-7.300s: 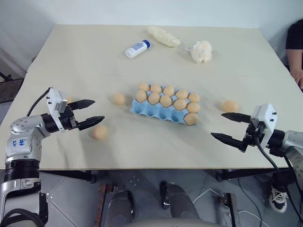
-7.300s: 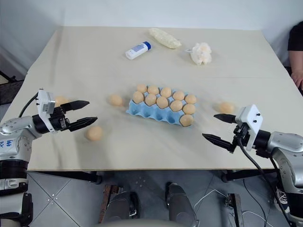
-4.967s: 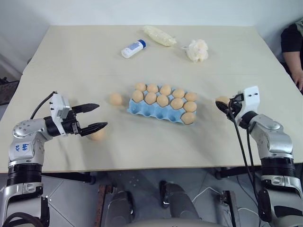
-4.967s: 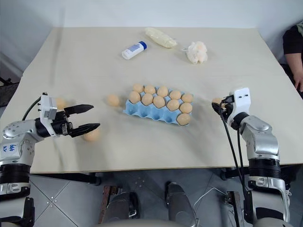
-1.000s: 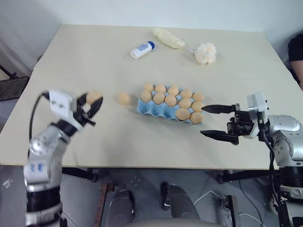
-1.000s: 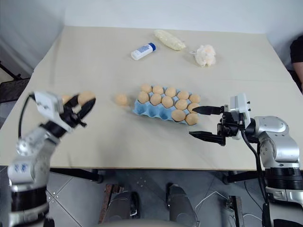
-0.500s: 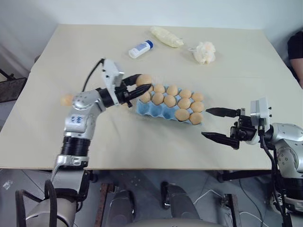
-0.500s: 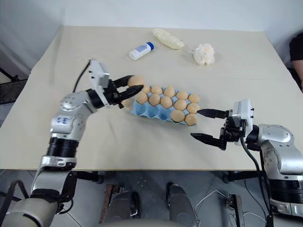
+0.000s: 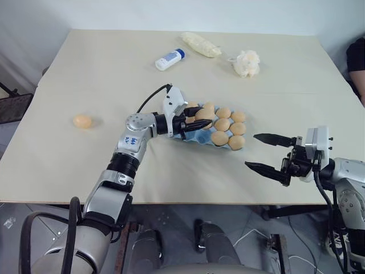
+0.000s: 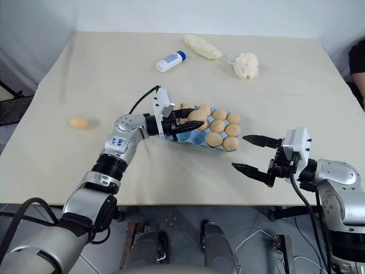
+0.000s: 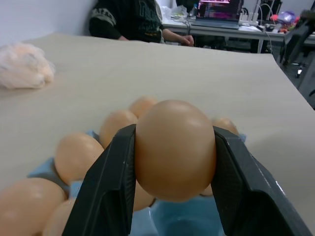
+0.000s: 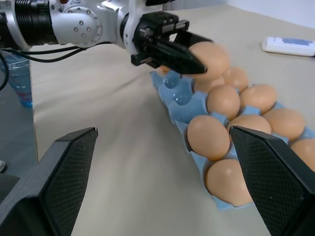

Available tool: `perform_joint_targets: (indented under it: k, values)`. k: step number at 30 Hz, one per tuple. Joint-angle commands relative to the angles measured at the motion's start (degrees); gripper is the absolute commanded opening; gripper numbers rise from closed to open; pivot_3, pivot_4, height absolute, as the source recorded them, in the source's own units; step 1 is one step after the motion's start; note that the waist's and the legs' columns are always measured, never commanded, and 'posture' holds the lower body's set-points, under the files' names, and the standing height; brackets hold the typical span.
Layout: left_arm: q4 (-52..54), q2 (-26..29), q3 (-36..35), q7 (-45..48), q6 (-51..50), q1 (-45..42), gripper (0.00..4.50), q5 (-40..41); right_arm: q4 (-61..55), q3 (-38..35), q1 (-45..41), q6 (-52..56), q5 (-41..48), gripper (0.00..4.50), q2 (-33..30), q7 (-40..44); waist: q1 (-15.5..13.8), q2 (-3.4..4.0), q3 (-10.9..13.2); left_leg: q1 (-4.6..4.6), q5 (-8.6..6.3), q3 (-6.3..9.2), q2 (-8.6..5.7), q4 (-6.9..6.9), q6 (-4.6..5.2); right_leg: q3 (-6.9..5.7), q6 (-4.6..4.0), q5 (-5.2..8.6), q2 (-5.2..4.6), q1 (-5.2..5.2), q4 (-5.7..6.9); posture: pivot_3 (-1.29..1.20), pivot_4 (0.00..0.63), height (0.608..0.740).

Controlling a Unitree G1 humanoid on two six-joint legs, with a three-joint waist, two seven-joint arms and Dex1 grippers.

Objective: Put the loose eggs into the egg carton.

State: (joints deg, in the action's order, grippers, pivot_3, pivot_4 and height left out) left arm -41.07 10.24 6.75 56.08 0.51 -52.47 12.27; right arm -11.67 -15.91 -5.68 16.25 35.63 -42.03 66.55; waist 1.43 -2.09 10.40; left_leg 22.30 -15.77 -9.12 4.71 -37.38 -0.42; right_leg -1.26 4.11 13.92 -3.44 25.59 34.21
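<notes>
The light blue egg carton (image 9: 195, 137) lies mid-table with several tan eggs in its cups. My left gripper (image 9: 201, 116) is shut on one egg (image 11: 174, 147), which hangs just above the empty cups (image 12: 183, 101) at the carton's left end. Its black fingers (image 11: 110, 182) press both sides of the shell. One loose egg (image 9: 82, 121) rests far to the left on the table. To the right of the carton, above the table's front, my right gripper (image 9: 251, 150) stands open and holds nothing.
At the back of the table lie a white bottle with a blue cap (image 9: 169, 59), a pale yellow bag (image 9: 201, 45) and a white fluffy wad (image 9: 246, 63). A person's dark sleeve (image 9: 356, 57) shows at the far right edge.
My left arm has swung to the right with the egg, from over the table's left side to above the carton's left end. The right gripper has stayed open and barely shifted.
</notes>
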Motion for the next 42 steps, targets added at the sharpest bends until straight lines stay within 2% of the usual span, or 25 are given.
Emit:
perform_joint_targets:
  k: [1, 3, 5, 12, 25, 33, 36, 42]
  values:
    - [-1.3, -0.6, 0.6, 0.4, 1.9, -2.4, 1.72, -2.0, -2.8, -2.4, 1.0, -0.3, 1.4, 4.5, -0.5, -1.0, 0.0, 0.0, 0.0, 0.02, 0.0, 0.01, 0.0, -0.01, 0.0, -0.01, 0.0, 0.0, 0.0, 0.0, -0.01, 0.0, 0.15, 0.74]
    - [-2.5, -0.6, 1.2, 0.1, 2.8, -2.6, 1.72, -3.3, -3.3, -2.7, 1.6, -0.1, 1.5, 4.5, -0.5, -1.5, 0.0, 0.0, 0.0, 0.02, 0.0, 0.01, -0.01, -0.03, 0.01, 0.0, 0.0, 0.0, -0.01, 0.0, -0.01, 0.0, 0.15, 0.74]
    - [-2.8, -0.7, 1.3, 0.8, 3.2, -2.6, 2.44, -3.7, -3.6, -2.7, 1.9, -0.1, 1.5, 4.5, -0.6, -1.9, 0.0, 0.0, 0.0, 0.02, 0.0, 0.01, -0.01, -0.03, 0.02, 0.0, 0.01, 0.0, -0.01, 0.0, -0.01, 0.0, 0.15, 0.74]
    - [-2.0, -1.3, 0.8, 1.3, 3.9, -2.2, 4.48, -4.2, -3.1, -2.2, 1.3, -0.1, 1.4, 4.5, -1.0, -2.3, 0.0, 0.0, 0.0, 0.02, 0.0, 0.02, -0.01, -0.03, 0.02, 0.0, 0.01, 0.0, 0.0, -0.01, -0.01, 0.0, 0.15, 0.74]
    - [3.8, 0.3, -2.8, -2.9, 1.9, -3.1, 4.48, -2.6, -1.6, -1.1, -0.9, -0.2, 0.9, 4.5, -1.1, -1.4, 0.0, 0.0, 0.0, 0.03, 0.01, 0.02, -0.01, -0.03, 0.04, 0.0, 0.02, -0.01, 0.0, 0.0, 0.01, 0.0, 0.15, 0.74]
    - [11.5, 6.4, -8.8, -9.3, 0.8, -1.2, 4.48, -1.9, 0.7, -0.3, -3.2, -0.2, 0.5, 4.5, -1.4, 0.4, 0.0, 0.0, 0.0, -0.03, 0.02, 0.01, 0.0, -0.05, 0.05, 0.02, 0.02, -0.01, 0.0, -0.01, 0.15, 0.0, 0.15, 0.74]
    - [17.0, 10.6, -13.9, -15.6, -1.4, 2.8, 4.48, -1.7, 2.0, 0.0, -4.3, -0.2, 0.3, 4.5, -1.6, 1.3, 0.3, 0.01, 0.0, -0.03, 0.03, 0.0, 0.0, -0.05, 0.05, 0.05, 0.02, -0.01, 0.0, -0.01, 0.17, 0.0, 0.15, 0.74]
    - [28.9, 13.9, -22.5, -26.9, -7.4, 14.1, 4.48, 0.1, 4.3, 1.0, -6.3, -0.1, -0.1, 4.5, -1.8, 3.1, 0.1, 0.03, 0.0, -0.12, 0.05, -0.03, 0.05, -0.04, 0.01, 0.06, 0.0, 0.0, 0.0, 0.0, 0.33, 0.0, 0.15, 0.74]
